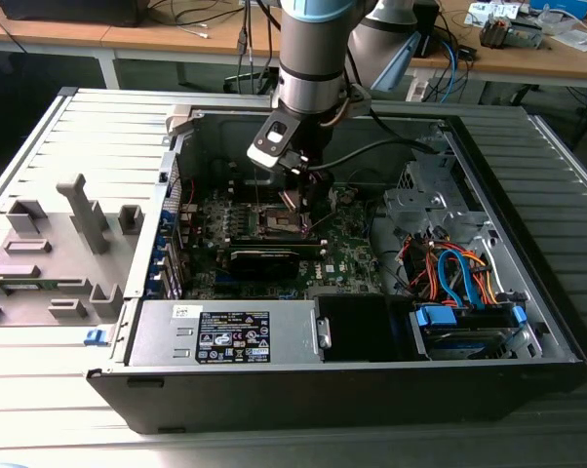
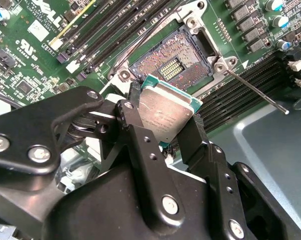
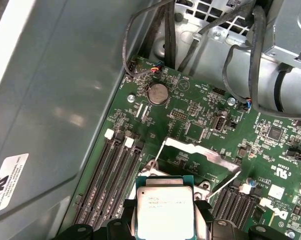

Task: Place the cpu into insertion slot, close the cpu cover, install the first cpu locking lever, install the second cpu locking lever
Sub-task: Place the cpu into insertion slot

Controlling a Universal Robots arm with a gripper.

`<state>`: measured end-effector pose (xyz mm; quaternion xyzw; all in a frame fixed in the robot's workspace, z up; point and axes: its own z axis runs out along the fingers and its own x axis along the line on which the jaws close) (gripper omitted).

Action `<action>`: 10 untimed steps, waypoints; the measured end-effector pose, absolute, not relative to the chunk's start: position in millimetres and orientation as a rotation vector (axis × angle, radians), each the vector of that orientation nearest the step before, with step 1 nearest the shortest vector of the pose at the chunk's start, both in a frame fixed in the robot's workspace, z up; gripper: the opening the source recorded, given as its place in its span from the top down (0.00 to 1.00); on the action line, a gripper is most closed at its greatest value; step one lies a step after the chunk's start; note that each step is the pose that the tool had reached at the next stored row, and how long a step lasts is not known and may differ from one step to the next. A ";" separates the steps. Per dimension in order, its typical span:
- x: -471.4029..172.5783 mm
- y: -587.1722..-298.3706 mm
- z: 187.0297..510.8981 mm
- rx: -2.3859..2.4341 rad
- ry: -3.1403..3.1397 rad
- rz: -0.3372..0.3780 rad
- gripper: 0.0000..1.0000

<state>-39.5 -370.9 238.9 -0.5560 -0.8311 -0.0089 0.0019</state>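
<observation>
I am gripping the cpu (image 2: 168,112) by its edges, my hand (image 2: 163,122) clamped on it, hovering just above the open insertion slot (image 2: 173,70). In the first wrist view the cpu is hiding most of that slot, and the picture's edge is cutting off its lower edge.

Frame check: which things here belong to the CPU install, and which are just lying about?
Job: cpu, held by the gripper; bare insertion slot; open cpu cover; locking lever.
Lying about: power supply; coin battery; memory slots; drive cables; grey fixture block.
</observation>
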 end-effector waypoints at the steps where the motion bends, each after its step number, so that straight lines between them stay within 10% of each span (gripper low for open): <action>1: -39.5 -370.9 238.9 -1.747 -2.607 -0.028 0.45; 10: -39.5 -370.9 238.9 -1.771 -2.590 -0.028 0.45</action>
